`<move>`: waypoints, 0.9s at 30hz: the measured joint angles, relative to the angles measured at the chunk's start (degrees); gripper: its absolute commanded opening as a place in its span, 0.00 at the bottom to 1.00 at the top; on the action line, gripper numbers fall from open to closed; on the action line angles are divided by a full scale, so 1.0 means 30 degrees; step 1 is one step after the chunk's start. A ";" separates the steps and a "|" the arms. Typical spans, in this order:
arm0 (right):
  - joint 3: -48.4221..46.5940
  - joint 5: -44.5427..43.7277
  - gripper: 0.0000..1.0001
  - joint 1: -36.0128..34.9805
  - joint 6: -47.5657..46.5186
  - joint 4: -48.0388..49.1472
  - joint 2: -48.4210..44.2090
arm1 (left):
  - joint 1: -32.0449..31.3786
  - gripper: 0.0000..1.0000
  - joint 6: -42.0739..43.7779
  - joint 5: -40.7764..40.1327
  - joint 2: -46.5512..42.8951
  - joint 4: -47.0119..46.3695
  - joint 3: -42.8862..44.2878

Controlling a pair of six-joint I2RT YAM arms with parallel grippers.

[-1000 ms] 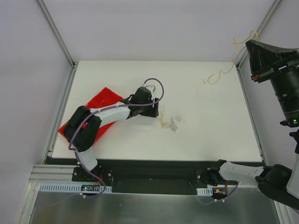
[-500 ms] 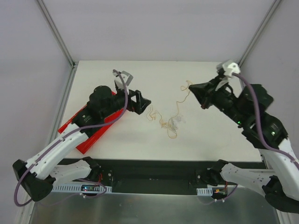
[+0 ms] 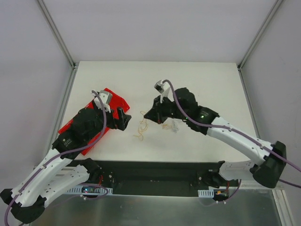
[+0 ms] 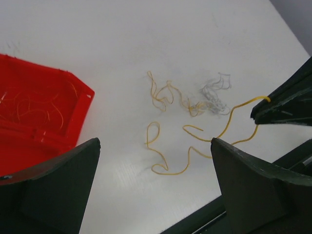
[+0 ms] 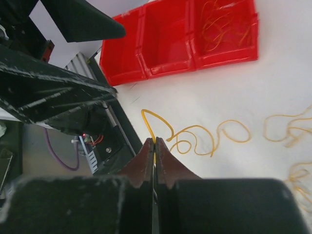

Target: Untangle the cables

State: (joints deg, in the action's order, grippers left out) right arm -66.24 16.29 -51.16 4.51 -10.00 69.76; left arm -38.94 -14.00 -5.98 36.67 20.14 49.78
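The cables lie at the middle of the white table (image 3: 211, 89). A loose yellow strand (image 3: 139, 130) lies left of a small clump of yellow and whitish wires (image 3: 170, 125). My right gripper (image 3: 147, 115) is shut on one end of the yellow strand (image 5: 195, 134), well above the table. In the left wrist view the strand (image 4: 168, 161) curls in front of the clump (image 4: 207, 97). My left gripper (image 4: 155, 156) is open and empty, hovering left of the strand and next to the red bin (image 3: 110, 100).
The red bin (image 5: 185, 34) has three compartments; the one at the far right holds several yellow wires (image 5: 222, 27). It lies on the table's left side. The table's black front edge (image 3: 155, 165) runs close below the strand. The two grippers are near each other.
My right gripper has swung from high at the far right down to the table's middle, trailing the yellow strand. My left arm has pulled back left, beside the bin.
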 measured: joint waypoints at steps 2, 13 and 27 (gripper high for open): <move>0.0474 0.0503 0.01 -0.0488 0.0758 0.1355 0.1304 | 0.0000 0.96 -0.0612 -0.0262 0.0211 0.0481 -0.0554; 0.0656 0.1209 0.18 -0.1253 0.4218 0.3257 0.9602 | 0.0015 0.99 -0.5362 -0.2798 0.3577 0.2667 -0.1384; 0.6062 0.1311 0.75 0.1479 0.5413 0.4401 0.6142 | 0.0015 0.97 -0.5850 -0.1566 1.1803 0.2149 -0.1596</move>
State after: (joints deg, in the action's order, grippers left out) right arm -48.05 20.23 -46.72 20.75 3.20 88.18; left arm -38.89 -31.55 -10.68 72.07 26.59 44.99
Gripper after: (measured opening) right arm 0.742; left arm 0.982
